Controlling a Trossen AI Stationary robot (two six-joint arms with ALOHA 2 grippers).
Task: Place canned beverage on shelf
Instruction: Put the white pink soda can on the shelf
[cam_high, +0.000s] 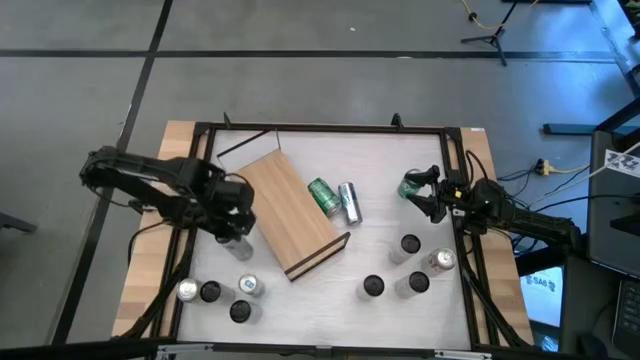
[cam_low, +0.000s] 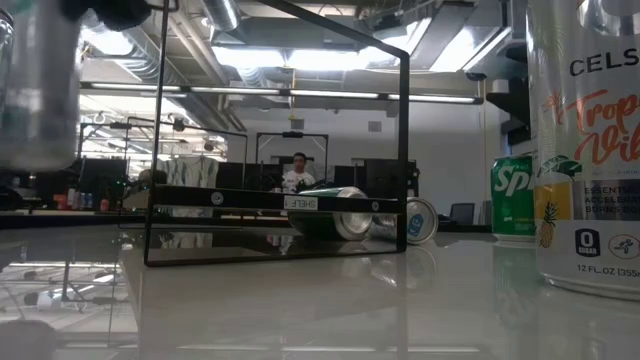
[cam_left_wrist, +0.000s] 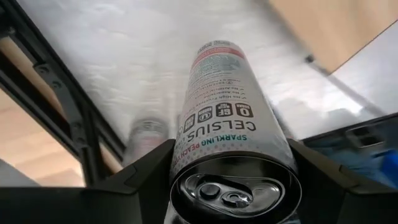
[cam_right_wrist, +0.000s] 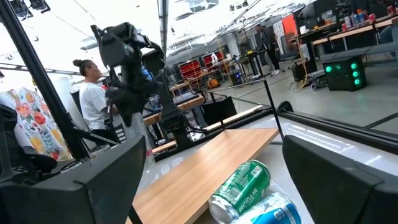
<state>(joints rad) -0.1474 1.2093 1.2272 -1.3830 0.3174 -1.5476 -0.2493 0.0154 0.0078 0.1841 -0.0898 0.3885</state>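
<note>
My left gripper (cam_high: 235, 230) hangs over the table's left part, just left of the shelf (cam_high: 290, 212), and is shut on a white Celsius can (cam_left_wrist: 224, 93). In the low view the can (cam_low: 35, 85) shows clear of the table. The shelf, a light-wood board with dark edges, lies slantwise at mid-table. Just right of it a green can (cam_high: 322, 196) and a silver-blue can (cam_high: 349, 202) lie on their sides. My right gripper (cam_high: 425, 195) waits open at the right edge, with an upright green can (cam_high: 408, 187) close by its fingertips. My left gripper pinches the Celsius can between its two fingers, on opposite sides of the body just below the top rim (cam_left_wrist: 186, 155). The fingers come from above, slanting steeply down. The can hangs below them, pull-tab end up, lifted clear of the table.
Several cans stand near the front left (cam_high: 215, 295) and several more at the front right (cam_high: 412, 265); one of them looms large at the low view's right (cam_low: 590, 150). A black frame (cam_high: 330, 128) rims the table. A person sits in the room behind.
</note>
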